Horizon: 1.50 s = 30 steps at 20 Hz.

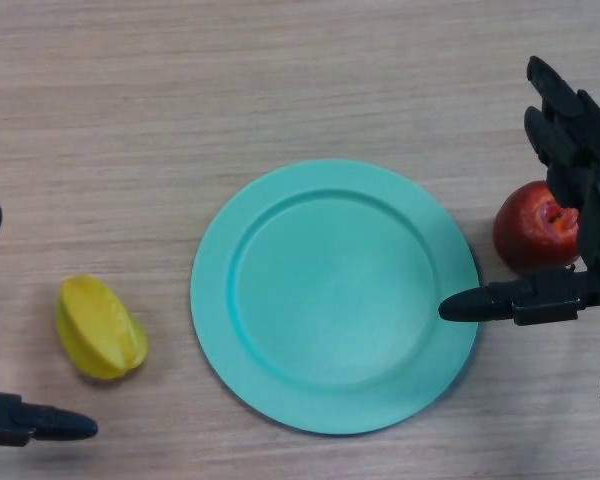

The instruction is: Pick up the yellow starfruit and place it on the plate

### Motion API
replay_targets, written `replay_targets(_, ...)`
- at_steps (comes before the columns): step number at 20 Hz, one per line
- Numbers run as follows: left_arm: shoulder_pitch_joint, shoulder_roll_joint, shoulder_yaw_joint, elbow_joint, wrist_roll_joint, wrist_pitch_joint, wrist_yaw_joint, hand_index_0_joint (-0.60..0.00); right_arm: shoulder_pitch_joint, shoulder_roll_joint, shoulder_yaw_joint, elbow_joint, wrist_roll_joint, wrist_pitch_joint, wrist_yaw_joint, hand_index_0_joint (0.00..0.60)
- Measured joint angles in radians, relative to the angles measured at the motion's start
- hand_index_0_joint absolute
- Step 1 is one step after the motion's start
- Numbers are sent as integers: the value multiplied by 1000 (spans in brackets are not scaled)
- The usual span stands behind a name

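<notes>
The yellow starfruit [100, 328] lies on the wooden table at the left, a short way from the rim of the turquoise plate [335, 296], which is bare. My left hand [25, 420] shows only at the left edge: one finger tip near the top of the starfruit's level and the thumb just below and left of the fruit, spread wide and not touching it. My right hand [570, 150] is at the right edge with straight fingers, its thumb reaching over the plate's right rim. It holds nothing.
A red apple [535, 228] sits on the table just right of the plate, between the right hand's fingers and thumb but not gripped. The wooden tabletop stretches across the far side of the view.
</notes>
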<state>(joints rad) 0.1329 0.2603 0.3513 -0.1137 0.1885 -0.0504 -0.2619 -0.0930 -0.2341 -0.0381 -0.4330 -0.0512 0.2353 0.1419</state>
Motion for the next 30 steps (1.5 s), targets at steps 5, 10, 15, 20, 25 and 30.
replay_targets(5,-80,37,-102,150,1,-52,68,0,2,1,3,-3,3,0,0,0)
replay_targets(10,-138,44,-180,262,92,-126,163,0,11,1,1,-28,24,2,0,0)
replay_targets(15,-163,44,-194,312,119,-150,225,0,17,1,-2,-54,34,21,0,0)
replay_targets(20,-185,45,-233,386,202,-300,280,-199,27,1,-3,-79,59,51,0,0)
replay_targets(25,-186,79,-232,381,312,-380,308,-600,27,1,-3,-91,59,61,0,0)
replay_targets(30,-139,84,-224,325,318,-379,300,-600,27,1,-1,-112,97,113,-2,0)
